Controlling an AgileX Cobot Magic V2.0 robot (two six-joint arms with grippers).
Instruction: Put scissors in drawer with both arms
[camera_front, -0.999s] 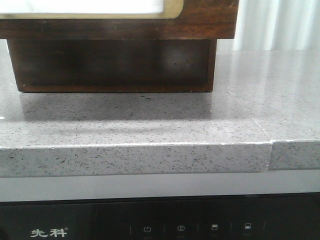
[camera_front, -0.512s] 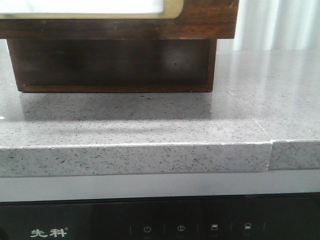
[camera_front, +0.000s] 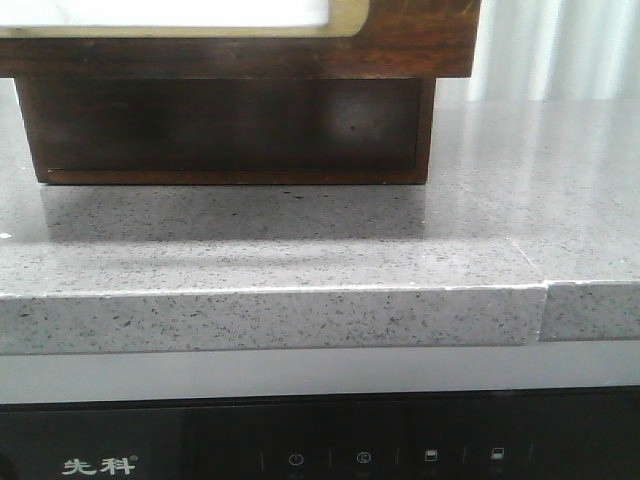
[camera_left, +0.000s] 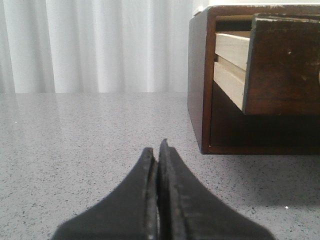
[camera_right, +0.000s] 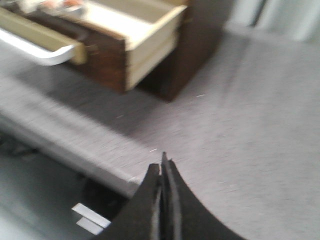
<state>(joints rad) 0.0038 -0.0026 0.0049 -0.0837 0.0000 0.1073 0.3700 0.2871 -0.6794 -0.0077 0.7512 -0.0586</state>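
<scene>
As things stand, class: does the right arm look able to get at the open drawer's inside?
Probably yes. The drawer is pulled out, open on top, and only bare countertop lies between it and the right gripper, which is shut and empty.

The front view sits low and very close, looking straight ahead over the grey counter (camera_front: 300, 240). The drawer (camera_front: 230, 40) fills the top of the frame, with the wooden cabinet (camera_front: 225, 130) just under it.

The left wrist view is down near the counter and looks level at the cabinet's side, at the right of the frame.

The right wrist view is higher up and blurry. It looks down at the open drawer in the upper left.

All 3 views share the cabinet, drawer and counter.
</scene>
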